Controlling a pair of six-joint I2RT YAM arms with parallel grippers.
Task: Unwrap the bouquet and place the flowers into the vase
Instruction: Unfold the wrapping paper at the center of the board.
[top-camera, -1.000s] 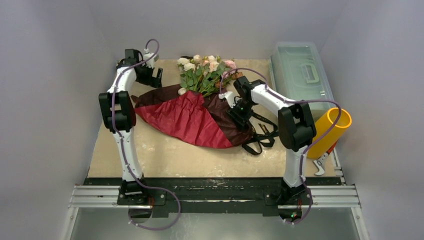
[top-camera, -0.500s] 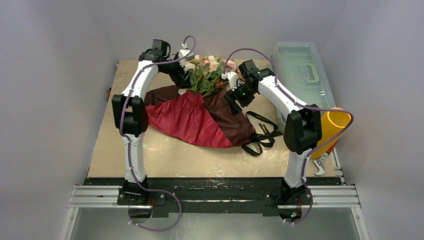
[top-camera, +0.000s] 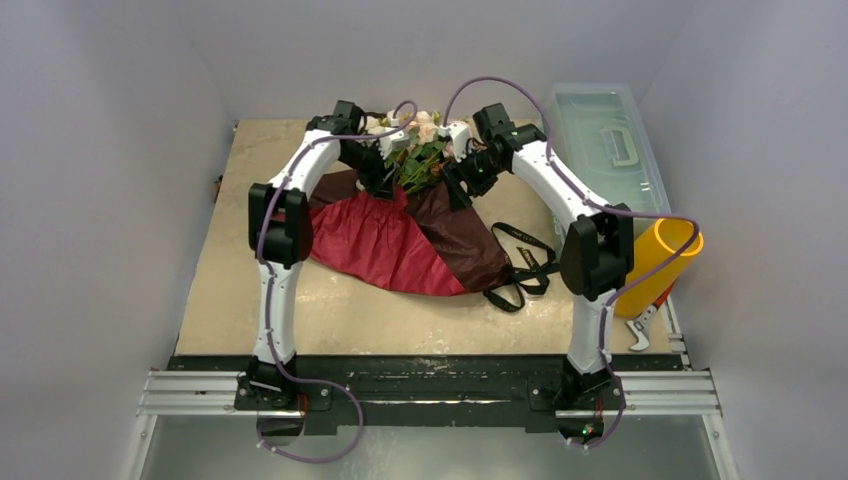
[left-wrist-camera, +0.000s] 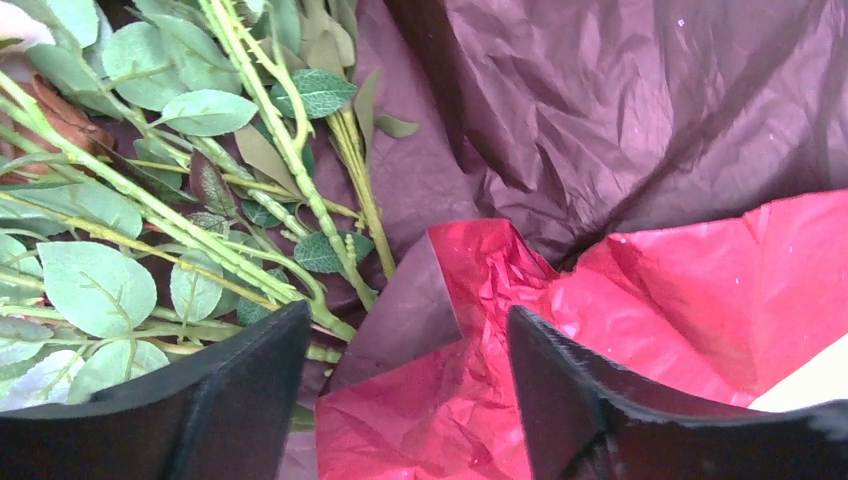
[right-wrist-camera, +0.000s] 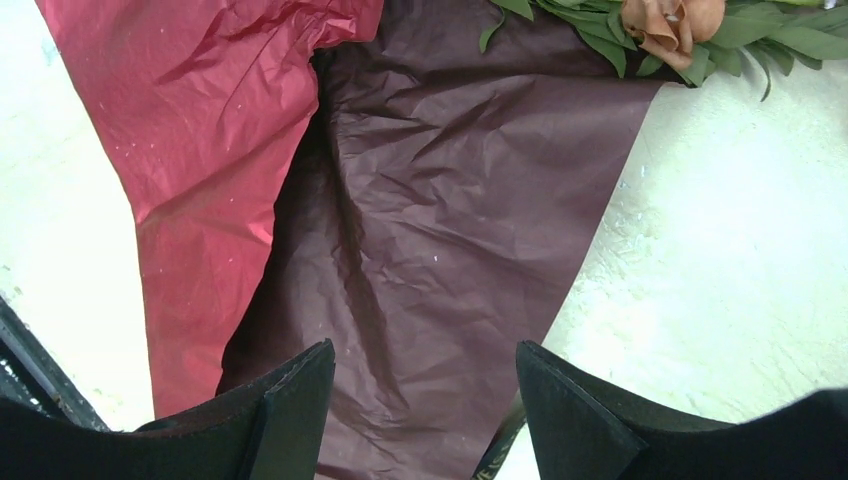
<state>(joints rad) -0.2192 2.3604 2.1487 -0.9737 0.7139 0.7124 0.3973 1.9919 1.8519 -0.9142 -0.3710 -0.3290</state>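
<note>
spotting the flowers (top-camera: 420, 150) at the far middle of the table (top-camera: 330, 300), blooms toward the back wall, green stems pointing toward the near side. lying on the paper (top-camera: 395, 240), unwrapped and spread flat, bright red on its left half, dark maroon on its right.

right at the left of the stems: the left gripper (left-wrist-camera: 408, 325), jaws standing wide, clamping nothing. one finger just beside the stem ends and leaves, hard to tell about contact. crumpled red paper showing through the gap.

on the other side of the stems: the right gripper (right-wrist-camera: 422, 360), jaws wide as well, empty, hanging over the maroon half of the paper. a peach rose (right-wrist-camera: 660, 25) up in the far corner of that wrist view.

further out, a black ribbon (top-camera: 522, 265) lying loose on the table, just beside the paper's right edge.

out at the right edge of the table, the vase (top-camera: 660, 262), yellow-orange, tilted, round mouth toward the far right, well apart from the flowers.

behind it, along the far right side, a clear box (top-camera: 603, 140) with a handle on its lid.
</note>
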